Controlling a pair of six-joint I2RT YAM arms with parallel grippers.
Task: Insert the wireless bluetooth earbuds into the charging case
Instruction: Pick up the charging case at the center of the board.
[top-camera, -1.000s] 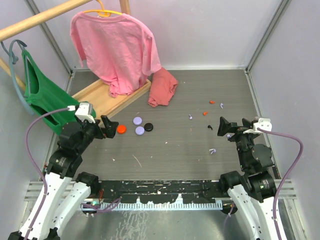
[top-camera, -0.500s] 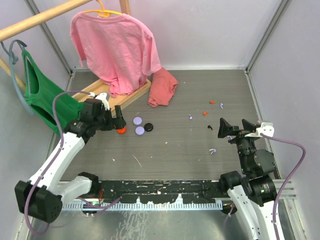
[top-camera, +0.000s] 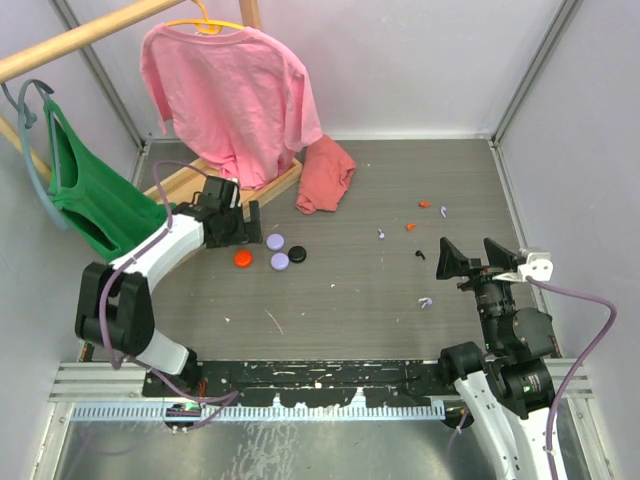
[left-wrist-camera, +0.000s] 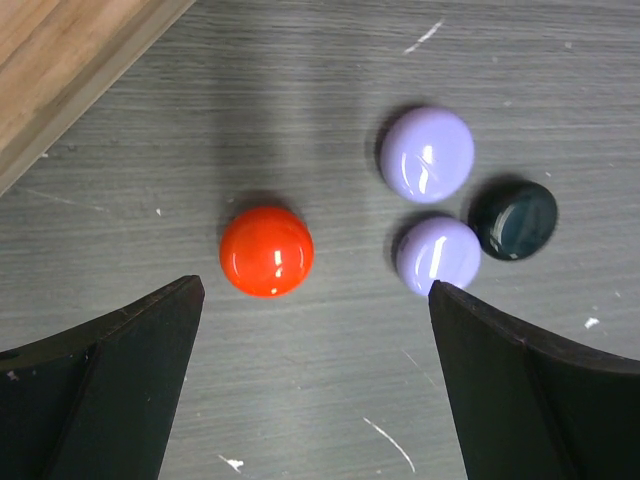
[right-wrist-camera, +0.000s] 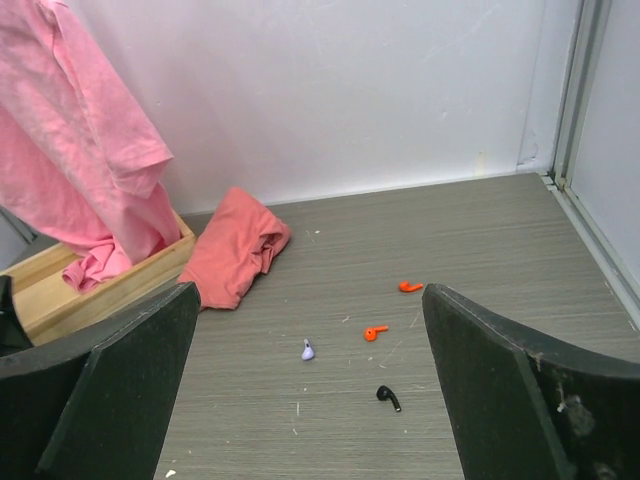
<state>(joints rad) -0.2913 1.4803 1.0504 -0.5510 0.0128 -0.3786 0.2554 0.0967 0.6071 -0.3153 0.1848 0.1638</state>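
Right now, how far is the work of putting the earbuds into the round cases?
Nothing looks done: the orange earbuds, a lavender earbud and a black earbud lie loose on the table, apart from the round cases. In hand: neither gripper holds anything; the open left gripper hangs over the orange case, the open right gripper faces the earbuds. Left: every earbud has yet to go into a case.

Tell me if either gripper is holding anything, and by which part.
Nothing is held. The left gripper stands open near the orange puck, not touching it, and the right gripper is open and empty.
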